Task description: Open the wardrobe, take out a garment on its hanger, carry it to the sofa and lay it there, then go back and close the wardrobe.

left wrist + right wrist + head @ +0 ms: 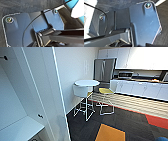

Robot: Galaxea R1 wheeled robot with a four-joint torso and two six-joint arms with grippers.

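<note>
Standing open at nine o'clock, the tall white wardrobe (30,97) evidently awaits closing; jaw states cannot be told.

1. I see a round white table (87,83) at about twelve o'clock, against the pale wall (72,69)
2. A white chair (82,94) stands just beside it at its seven o'clock, a yellow-seated stool (106,91) at its four o'clock
3. A steel fridge (104,70) sits behind, at one o'clock
4. White counter cabinets (140,88) run off towards two o'clock
5. Dark carpet (125,122) carries an orange patch (110,133) at five o'clock
</note>
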